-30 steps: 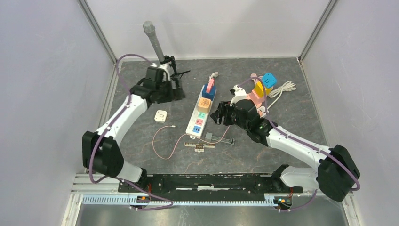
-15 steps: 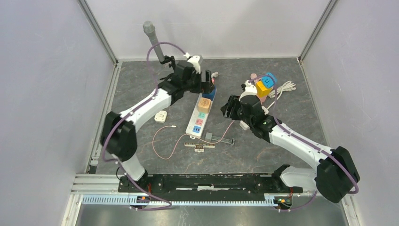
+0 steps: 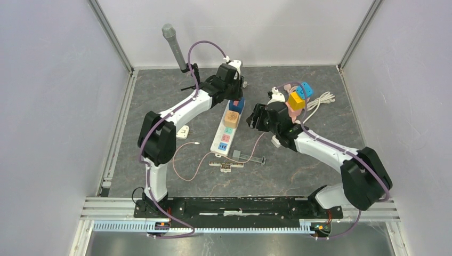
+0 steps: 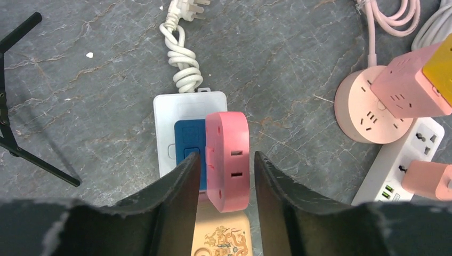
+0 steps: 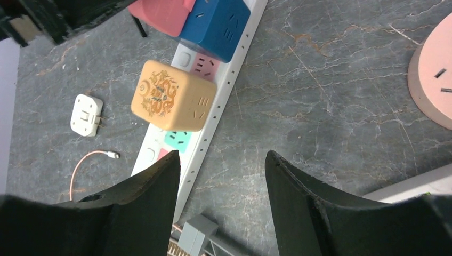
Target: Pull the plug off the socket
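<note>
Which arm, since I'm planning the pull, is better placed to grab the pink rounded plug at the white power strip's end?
Left. Its fingers flank the pink rounded plug on the white power strip, slim gaps either side. The right arm's open fingers hang over grey tabletop beside the strip.

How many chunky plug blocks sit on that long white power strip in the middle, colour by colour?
Pink block: 1
Blue block: 1
Tan block: 1
Total: 3
</note>
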You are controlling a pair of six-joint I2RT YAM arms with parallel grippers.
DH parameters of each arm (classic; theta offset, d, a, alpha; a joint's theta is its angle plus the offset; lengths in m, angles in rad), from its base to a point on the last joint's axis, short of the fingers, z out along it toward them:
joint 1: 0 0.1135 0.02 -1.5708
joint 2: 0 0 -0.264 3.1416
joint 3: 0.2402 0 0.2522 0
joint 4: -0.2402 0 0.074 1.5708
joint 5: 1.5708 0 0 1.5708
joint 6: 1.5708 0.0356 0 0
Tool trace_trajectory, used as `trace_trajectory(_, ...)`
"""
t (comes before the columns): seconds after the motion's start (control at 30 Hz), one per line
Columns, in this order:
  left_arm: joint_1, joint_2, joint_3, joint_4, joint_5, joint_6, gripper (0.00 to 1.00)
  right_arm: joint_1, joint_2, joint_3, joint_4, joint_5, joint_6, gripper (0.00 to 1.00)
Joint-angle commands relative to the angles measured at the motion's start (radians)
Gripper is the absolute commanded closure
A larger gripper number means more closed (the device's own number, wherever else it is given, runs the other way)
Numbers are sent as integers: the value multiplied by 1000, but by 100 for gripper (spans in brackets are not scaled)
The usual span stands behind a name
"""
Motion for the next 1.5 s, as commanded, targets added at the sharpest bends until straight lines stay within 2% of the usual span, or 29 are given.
trace_trajectory(0.0, 0, 30, 80, -64, -21, 39, 54, -23, 57, 55, 97, -27, 12, 36)
trace_trajectory(0.1, 0, 33, 74, -71, -13, 51, 67, -43, 92, 66, 137, -52, 30, 37)
trace_trajectory(0.2, 0, 32, 79, -92, 1, 56, 83, -69, 143, 51, 272, -133, 57, 38)
trace_trajectory(0.23, 2, 30, 82, -98, 0, 53, 85, -77, 167, 57, 294, -174, 78, 38)
trace_trajectory(0.3, 2, 23, 82, -103, -3, 43, 85, -86, 216, 85, 332, -203, 101, 39)
trace_trajectory(0.33, 2, 21, 82, -104, -4, 37, 81, -88, 241, 106, 340, -208, 110, 39)
trace_trajectory(0.4, 3, 21, 84, -105, 0, 34, 64, -90, 287, 148, 345, -214, 122, 41)
trace_trajectory(0.47, 3, 27, 86, -104, -6, 36, 53, -93, 326, 186, 337, -214, 129, 43)
trace_trajectory(0.57, 3, 46, 98, -109, -10, 32, 52, -97, 357, 211, 347, -200, 128, 46)
trace_trajectory(0.67, 3, 62, 116, -117, 3, 27, 55, -104, 380, 223, 360, -198, 124, 49)
trace_trajectory(0.77, 4, 69, 126, -120, 5, 29, 67, -109, 400, 228, 358, -193, 116, 53)
trace_trajectory(0.93, 4, 68, 139, -140, 43, 36, 97, -115, 456, 268, 327, -224, 72, 56)
trace_trajectory(1.23, 5, 45, 139, -150, 65, 27, 98, -116, 513, 298, 240, -233, 33, 62)
trace_trajectory(1.47, 5, 14, 157, -160, 97, 0, 98, -117, 537, 267, 190, -208, 38, 76)
